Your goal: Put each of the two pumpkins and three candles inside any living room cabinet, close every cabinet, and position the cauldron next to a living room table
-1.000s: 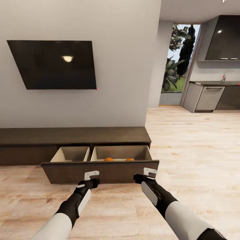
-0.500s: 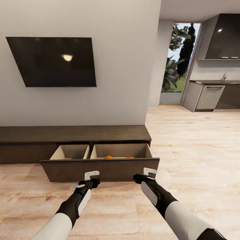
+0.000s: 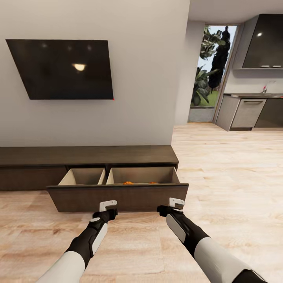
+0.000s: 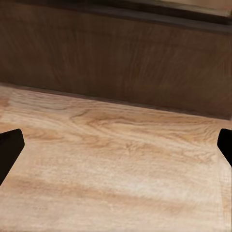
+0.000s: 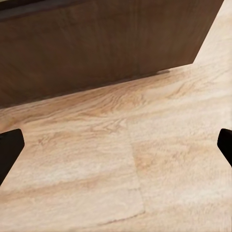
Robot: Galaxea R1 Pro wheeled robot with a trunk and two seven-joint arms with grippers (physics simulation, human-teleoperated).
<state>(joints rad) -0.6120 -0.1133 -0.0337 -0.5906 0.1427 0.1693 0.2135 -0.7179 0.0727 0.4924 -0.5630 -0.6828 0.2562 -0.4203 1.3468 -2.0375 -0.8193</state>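
The long, low dark-brown cabinet [image 3: 86, 156] runs along the wall, with one wide drawer [image 3: 118, 198] pulled out toward me. Two orange pumpkins [image 3: 128, 182] [image 3: 153, 182] lie in the drawer's right compartment, and only thin slivers of them show above the drawer front. My left gripper [image 3: 108, 205] and right gripper [image 3: 176, 203] hover just before the drawer front, low over the floor, both open and holding nothing. The wrist views face the dark wooden drawer front [image 4: 121, 63] [image 5: 96, 53], with black fingertips [image 4: 9, 147] [image 5: 9, 145] at the frame edges. Candles, cauldron and table are out of view.
A black TV [image 3: 63, 68] hangs on the wall above the cabinet. Light wood floor [image 3: 228, 177] stretches to the right toward grey kitchen units [image 3: 247, 114] and a glass door [image 3: 212, 70] with plants outside. The drawer's left compartment [image 3: 82, 177] looks bare.
The whole picture has shifted up slightly, so the camera moved. The drawer front now hides more of the pumpkins. Both grippers keep their place in the view.
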